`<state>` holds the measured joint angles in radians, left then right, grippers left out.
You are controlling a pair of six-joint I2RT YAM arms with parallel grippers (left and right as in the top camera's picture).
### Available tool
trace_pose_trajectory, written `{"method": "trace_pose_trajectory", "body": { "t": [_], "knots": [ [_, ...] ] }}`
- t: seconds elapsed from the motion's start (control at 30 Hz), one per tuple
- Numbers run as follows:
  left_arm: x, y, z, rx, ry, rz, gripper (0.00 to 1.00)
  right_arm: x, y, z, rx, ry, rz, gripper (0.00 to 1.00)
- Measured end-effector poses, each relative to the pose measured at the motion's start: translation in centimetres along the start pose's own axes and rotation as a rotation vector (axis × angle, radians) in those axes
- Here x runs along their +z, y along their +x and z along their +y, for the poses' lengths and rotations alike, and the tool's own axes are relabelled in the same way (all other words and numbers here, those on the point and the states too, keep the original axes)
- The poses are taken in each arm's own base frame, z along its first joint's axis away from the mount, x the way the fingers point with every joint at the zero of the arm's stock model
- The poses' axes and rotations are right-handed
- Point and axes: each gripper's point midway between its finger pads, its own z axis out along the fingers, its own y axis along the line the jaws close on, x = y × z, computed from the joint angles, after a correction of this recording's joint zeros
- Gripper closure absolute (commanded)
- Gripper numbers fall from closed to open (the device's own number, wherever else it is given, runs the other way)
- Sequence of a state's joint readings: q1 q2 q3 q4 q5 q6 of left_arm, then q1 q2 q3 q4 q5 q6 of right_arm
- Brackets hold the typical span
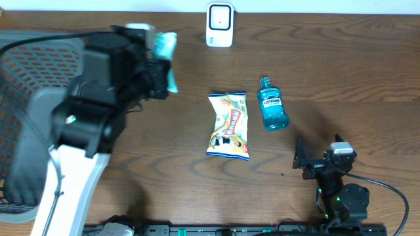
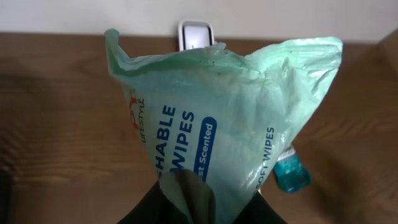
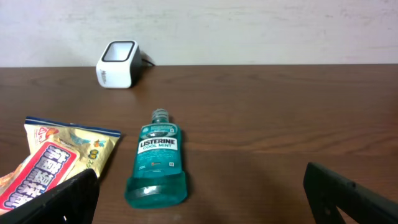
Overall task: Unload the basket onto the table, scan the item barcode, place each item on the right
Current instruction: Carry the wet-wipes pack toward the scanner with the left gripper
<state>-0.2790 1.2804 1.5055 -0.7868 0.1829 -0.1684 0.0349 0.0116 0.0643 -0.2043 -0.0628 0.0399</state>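
Observation:
A pale green pack of flushable wipes (image 2: 230, 118) fills the left wrist view, held up off the table with my left gripper (image 2: 205, 208) shut on its lower end. Overhead, the wipes pack (image 1: 167, 49) shows beside the raised left arm, left of the white barcode scanner (image 1: 219, 25). The scanner (image 2: 196, 36) peeks out behind the pack's top edge. No barcode is visible on the pack. My right gripper (image 1: 298, 157) hovers above the table at the front right, open and empty, its fingers (image 3: 62, 202) wide apart.
A teal mouthwash bottle (image 1: 272, 105) lies at mid-table, right of a yellow snack bag (image 1: 229, 126). Both lie in front of my right gripper (image 3: 202, 199): the bottle (image 3: 158, 158) and the bag (image 3: 56, 158). A dark mesh basket (image 1: 13, 98) stands at the far left.

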Motion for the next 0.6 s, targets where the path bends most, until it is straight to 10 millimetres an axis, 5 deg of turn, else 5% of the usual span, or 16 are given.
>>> {"method": "trace_pose_trajectory", "body": {
  "t": [0.6],
  "knots": [
    [13.2,9.9,-1.9,0.133,-0.111,0.399,0.89,0.0,0.0,0.0,0.0,0.0,0.0,0.01]
  ]
}}
